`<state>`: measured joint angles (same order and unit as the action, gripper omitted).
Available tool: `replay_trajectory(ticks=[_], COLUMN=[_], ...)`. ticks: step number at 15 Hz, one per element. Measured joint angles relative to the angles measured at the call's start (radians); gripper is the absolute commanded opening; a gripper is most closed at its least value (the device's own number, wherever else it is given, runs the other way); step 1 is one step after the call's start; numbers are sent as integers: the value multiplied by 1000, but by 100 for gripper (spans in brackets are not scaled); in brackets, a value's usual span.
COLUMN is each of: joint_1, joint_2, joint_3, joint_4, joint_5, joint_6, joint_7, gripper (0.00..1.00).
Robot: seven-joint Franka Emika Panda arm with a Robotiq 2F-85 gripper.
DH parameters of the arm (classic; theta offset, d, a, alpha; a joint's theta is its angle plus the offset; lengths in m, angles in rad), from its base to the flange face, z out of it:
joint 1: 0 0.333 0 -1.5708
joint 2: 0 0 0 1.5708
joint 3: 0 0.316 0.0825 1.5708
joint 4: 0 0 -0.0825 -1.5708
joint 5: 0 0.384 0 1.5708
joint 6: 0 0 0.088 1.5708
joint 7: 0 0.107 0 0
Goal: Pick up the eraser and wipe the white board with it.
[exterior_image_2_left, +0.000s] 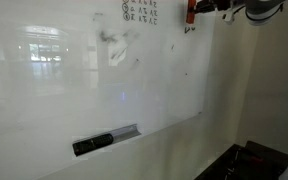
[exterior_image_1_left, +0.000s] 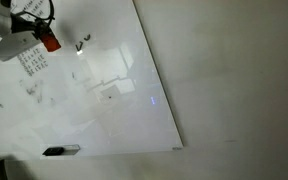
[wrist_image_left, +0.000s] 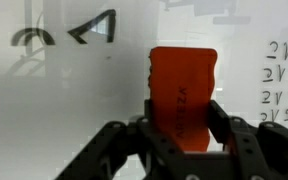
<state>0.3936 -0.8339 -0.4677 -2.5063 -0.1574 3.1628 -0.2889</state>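
From my remote seat I see the black Robotiq gripper clamped on the small red-orange eraser, a rectangular block with a darker side and faint lettering on its broad face. In the wrist view its two black fingers press the lower flanks of the eraser, and the upper half of the block stands clear above them, towards the large glossy white board. I cannot tell whether the eraser's far end touches the board or hangs just off it. In both exterior views the gripper holds the eraser near the top edge of the white board, just beside the columns of black handwritten numbers. Also in the wrist view, a drawn black arc and a black wedge shape sit on the board, beyond the eraser and away from the numbers. A slim grey tray with a dark block in it lies along the board's bottom edge, well apart from the eraser. A plain matte off-white wall borders the board along one side edge.
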Motion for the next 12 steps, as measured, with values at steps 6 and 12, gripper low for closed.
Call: replay_trajectory(ticks=[6,12], joint_1=[-30,49], joint_2=[-78,-64], joint_3=[-104,-267], joint_4=[-27,15], joint_5=[-3,-21], joint_6=[-1,-14], joint_7=[-95,-186], gripper=[29,29])
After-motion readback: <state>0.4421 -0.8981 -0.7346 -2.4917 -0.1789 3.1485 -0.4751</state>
